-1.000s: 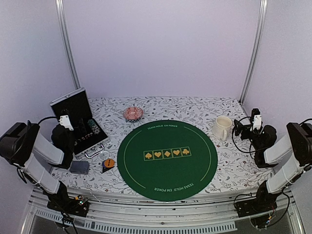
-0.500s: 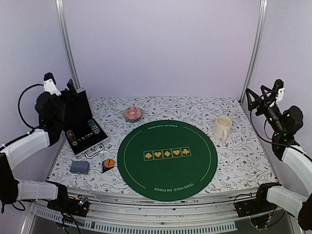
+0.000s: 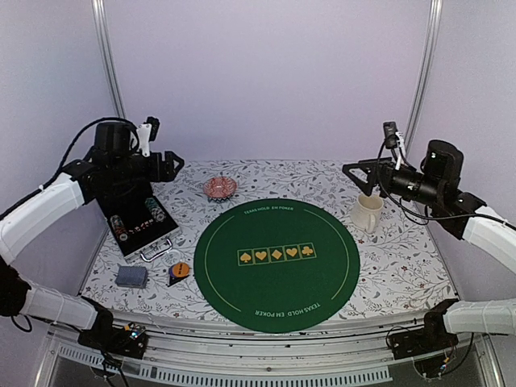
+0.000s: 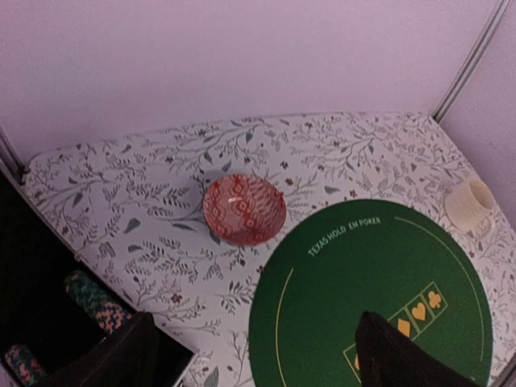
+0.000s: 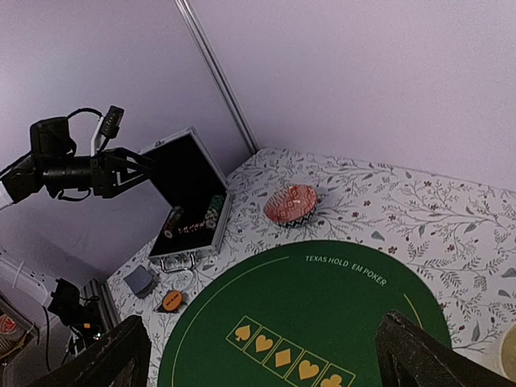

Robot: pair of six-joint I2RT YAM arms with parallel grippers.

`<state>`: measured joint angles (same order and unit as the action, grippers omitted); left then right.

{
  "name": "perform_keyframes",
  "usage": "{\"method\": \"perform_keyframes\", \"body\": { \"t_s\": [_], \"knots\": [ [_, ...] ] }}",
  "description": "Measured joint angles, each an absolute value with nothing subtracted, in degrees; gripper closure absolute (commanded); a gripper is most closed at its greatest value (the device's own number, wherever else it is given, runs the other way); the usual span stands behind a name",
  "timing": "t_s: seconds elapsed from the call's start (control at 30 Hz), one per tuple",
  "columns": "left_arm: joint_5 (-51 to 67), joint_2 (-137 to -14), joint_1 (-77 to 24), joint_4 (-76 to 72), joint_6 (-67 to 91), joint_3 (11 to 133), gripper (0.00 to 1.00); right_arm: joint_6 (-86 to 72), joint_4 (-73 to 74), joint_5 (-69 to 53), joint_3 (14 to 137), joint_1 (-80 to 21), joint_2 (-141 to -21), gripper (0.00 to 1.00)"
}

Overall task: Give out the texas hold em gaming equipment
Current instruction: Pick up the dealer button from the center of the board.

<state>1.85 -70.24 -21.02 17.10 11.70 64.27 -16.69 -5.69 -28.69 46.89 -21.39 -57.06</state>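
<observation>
On the bench (image 3: 387,266), the green mat (image 3: 276,290) carries no card or chip, so distribution looks unstarted. The left gripper (image 3: 174,163) and right gripper (image 3: 349,170) hang high, both open and empty. The open case (image 3: 157,239) holds the chips (image 3: 150,211); the deck (image 3: 131,276) and 1 orange button (image 3: 180,269) lie just beside it.

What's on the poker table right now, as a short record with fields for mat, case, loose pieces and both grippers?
Mat: round green felt poker mat, table centre, nothing on it
Case: open silver metal chip case, left of mat, striped poker chips inside
Cards: grey-blue deck, in front of case
Button: small orange disc, between deck and mat
Left gripper: open, empty, raised near case
Right gripper: open, empty, raised near cream mug
</observation>
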Motion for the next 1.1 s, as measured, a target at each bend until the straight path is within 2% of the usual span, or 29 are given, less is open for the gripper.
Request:
{"method": "perform_keyframes", "body": {
  "t_s": [0.17, 0.43, 0.67, 1.0, 1.1],
  "knots": [
    [-1.4, -72.9, -25.3, 25.1, 17.7, 57.2, 0.02, -15.6, 4.3, -18.7, 51.2, -31.3, -66.1, 0.01],
    [-10.9, -84.6, -26.2, 29.5, 27.3, 52.3, 0.02, -15.4, 13.2, -8.6, 56.4, -41.2, -77.0, 0.00],
    [-11.4, -89.8, -26.2, 29.3, 33.1, 49.7, 0.02, -15.4, 16.5, -3.9, 59.6, -45.5, -82.0, 0.01],
    [-11.8, -91.5, -26.1, 26.9, 36.1, 46.6, 0.17, -15.2, 17.3, -2.0, 59.7, -46.2, -82.8, 0.01],
    [-11.7, -91.4, -25.9, 26.3, 36.7, 46.3, 0.19, -15.2, 17.6, -1.8, 59.7, -46.2, -82.8, 0.01]
  ]
}}
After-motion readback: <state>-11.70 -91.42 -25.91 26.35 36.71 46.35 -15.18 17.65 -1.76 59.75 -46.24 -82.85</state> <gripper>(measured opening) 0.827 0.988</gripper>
